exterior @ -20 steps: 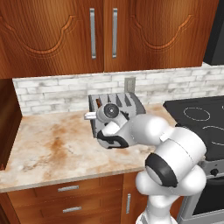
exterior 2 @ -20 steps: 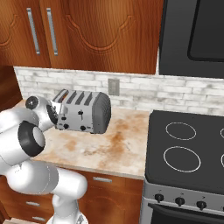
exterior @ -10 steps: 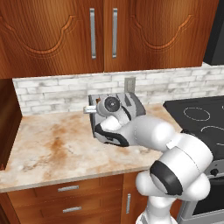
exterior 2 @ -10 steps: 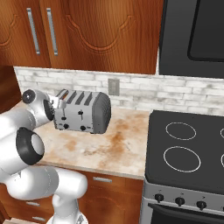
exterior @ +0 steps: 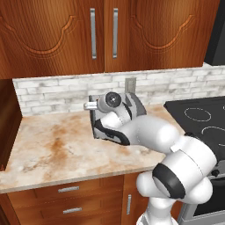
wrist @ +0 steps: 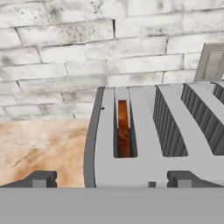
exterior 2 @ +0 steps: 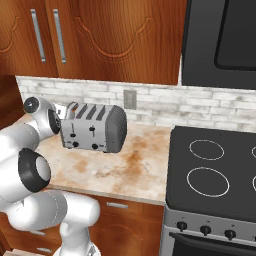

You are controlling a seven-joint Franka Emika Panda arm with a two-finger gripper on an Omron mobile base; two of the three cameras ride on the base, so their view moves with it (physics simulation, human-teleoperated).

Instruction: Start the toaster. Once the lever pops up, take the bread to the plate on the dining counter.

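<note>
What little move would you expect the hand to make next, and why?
Probably a short drop toward the toaster's front face to reach a black slider lever. In the hand view, the open hand hangs above the toaster's top, looking down on the bread sunk in the end slot, so starting it seems to come first.

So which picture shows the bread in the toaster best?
The hand view: the bread stands brown inside the toaster's leftmost slot there, seen from above. The right base view shows the toaster from its front, slots seen only at a slant. In the left base view the arm mostly hides it.
</note>
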